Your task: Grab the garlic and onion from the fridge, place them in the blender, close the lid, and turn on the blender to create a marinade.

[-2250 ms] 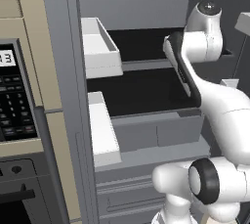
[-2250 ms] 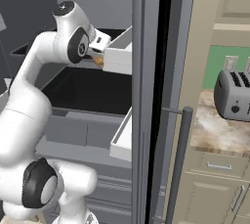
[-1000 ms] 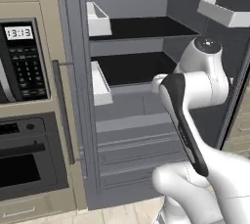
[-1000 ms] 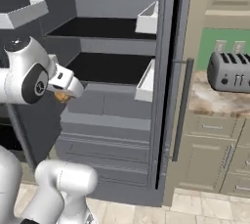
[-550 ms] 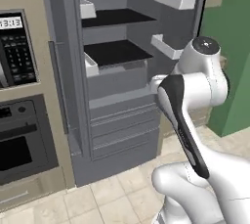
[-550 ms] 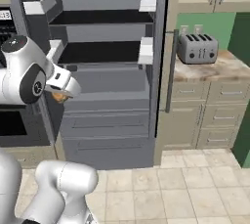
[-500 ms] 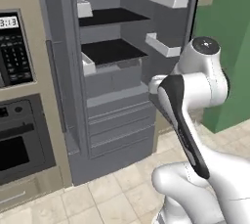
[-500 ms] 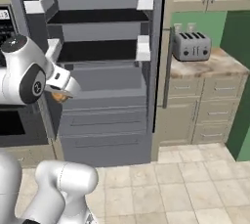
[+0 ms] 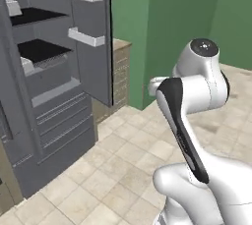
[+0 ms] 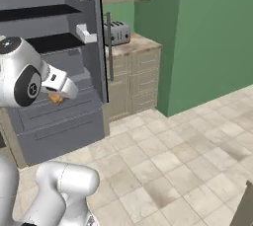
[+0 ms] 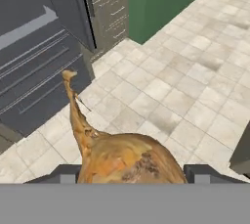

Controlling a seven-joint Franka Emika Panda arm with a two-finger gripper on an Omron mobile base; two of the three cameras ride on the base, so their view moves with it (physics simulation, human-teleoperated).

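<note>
While fridge [image 9: 49,96] stands open at left, jaws [image 11: 132,171] clamped on onion [image 11: 124,157], brown papery bulb with dry stalk pointing up in hand view. Onion [image 10: 56,98] held in air beside fridge drawers, above tiled floor [image 10: 163,166]. Toaster [image 10: 116,32] on table [image 10: 133,46] right of fridge door. Green wall [image 9: 162,27] beyond.

onion [image 11: 129,162] base hidden, hand [image 11: 131,173] tips cropped

golden-brown onion [image 11: 128,160] held between the jaws; fridge [image 9: 47,86] stands open.
</note>
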